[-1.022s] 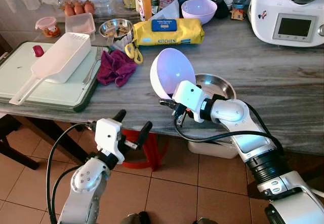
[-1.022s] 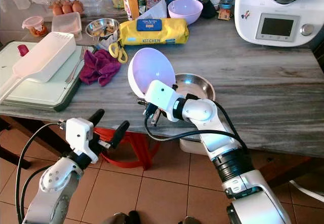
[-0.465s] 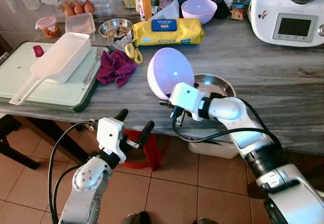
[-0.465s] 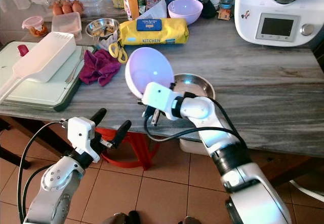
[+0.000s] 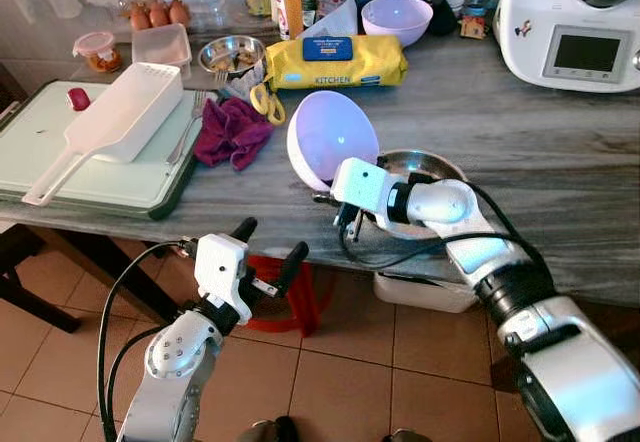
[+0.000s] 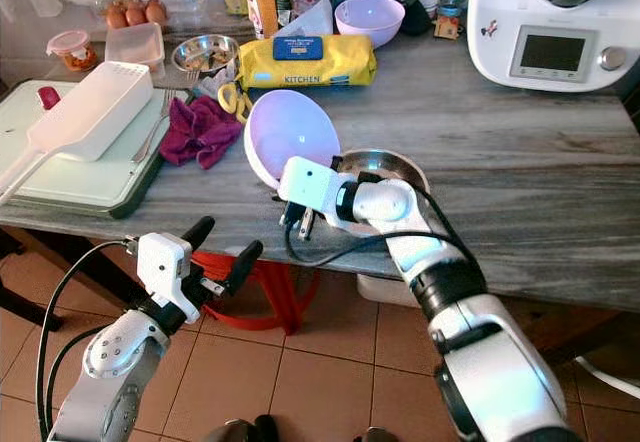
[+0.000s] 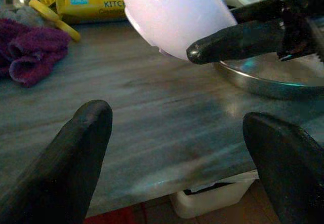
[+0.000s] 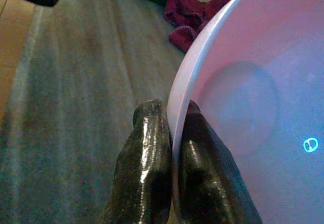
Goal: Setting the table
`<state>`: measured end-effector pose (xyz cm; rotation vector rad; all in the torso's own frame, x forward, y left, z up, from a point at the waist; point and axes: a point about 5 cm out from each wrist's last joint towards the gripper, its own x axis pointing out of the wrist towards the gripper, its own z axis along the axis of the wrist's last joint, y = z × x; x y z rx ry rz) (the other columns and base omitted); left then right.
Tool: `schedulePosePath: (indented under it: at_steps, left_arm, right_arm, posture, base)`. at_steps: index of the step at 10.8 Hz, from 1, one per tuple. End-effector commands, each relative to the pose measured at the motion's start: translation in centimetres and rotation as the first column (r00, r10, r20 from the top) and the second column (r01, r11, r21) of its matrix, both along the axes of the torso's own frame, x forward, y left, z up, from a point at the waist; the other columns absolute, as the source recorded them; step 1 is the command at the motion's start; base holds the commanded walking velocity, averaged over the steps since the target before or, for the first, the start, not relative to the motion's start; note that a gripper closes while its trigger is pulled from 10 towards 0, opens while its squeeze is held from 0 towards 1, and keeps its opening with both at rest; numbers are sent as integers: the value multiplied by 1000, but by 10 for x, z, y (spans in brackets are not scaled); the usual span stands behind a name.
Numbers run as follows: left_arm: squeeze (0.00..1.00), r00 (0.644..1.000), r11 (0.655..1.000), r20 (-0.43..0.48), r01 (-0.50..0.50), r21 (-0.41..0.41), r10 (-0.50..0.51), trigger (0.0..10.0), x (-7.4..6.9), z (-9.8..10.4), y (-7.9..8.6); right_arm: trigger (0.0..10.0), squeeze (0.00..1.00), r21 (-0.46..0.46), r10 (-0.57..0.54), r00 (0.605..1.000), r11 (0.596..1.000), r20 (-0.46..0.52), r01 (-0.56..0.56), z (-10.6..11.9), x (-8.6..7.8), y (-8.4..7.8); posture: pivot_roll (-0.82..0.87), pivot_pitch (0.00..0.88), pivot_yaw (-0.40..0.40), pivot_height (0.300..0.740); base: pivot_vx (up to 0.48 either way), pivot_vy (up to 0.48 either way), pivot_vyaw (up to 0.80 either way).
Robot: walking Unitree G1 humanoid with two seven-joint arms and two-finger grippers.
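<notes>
Right gripper (image 8: 169,133) pinches the lilac bowl's (image 5: 332,138) rim — tilted over the grey-veined worktop (image 5: 520,142). Left gripper (image 5: 265,247) hangs spread at the worktop's front edge. A steel bowl (image 5: 425,165) sits just behind.

Even daylight is filling both sharp head views, a small bluish glint is showing inside the lilac bowl (image 5: 332,138) and glare on the steel dish (image 6: 388,165) beside it, while both wrist views are looking dimmer, bluish, close fingers blurring.

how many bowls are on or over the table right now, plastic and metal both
4. A lilac bowl pinched by the right gripper, a steel bowl beside it, another lilac bowl at the back, and a small steel bowl with food.
</notes>
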<state>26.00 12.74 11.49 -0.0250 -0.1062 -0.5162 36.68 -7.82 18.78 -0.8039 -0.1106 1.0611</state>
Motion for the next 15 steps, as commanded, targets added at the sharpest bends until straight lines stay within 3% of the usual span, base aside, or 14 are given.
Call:
schedulePosePath:
  at_steps: [1,6,8,10,12,14,15]
  left_arm:
    - [0,1000,1000,-2,5,4,-5,10000,-3,1,1]
    - [0,1000,999,13,-4,41,3,10000,4,2,13]
    - [0,1000,996,25,15,89,-17,10000,9,2,19]
    - [0,999,993,31,31,111,-34,10000,15,3,22]
    - [0,999,994,35,38,103,-41,10000,15,3,17]
    - [0,998,995,32,42,94,-45,10000,14,2,15]
    - [0,999,995,31,42,90,-45,10000,14,1,14]
  right_arm:
    - [10000,0,-18,10,1000,1000,7,-10,2,2,2]
    - [10000,0,-20,5,997,1000,75,-4,18,13,8]
    - [10000,0,-16,34,998,999,61,-33,19,13,16]
    - [10000,0,-18,54,998,998,-14,-54,14,12,24]
    - [10000,43,-62,56,997,996,-53,-59,8,13,20]
    - [10000,263,-109,58,996,992,-75,-66,4,12,14]
    - [10000,835,-108,48,996,993,-77,-56,5,13,12]
  posture:
    - [-95,188,83,740]
    - [-91,184,85,740]
    - [-91,181,84,740]
    - [-97,182,85,740]
    - [-101,183,85,740]
    - [-103,181,85,740]
    - [-105,180,85,740]
  base:
    - [0,0,0]
    - [0,0,0]
    - [0,0,0]
    - [0,0,0]
    - [0,0,0]
    - [0,0,0]
    - [0,0,0]
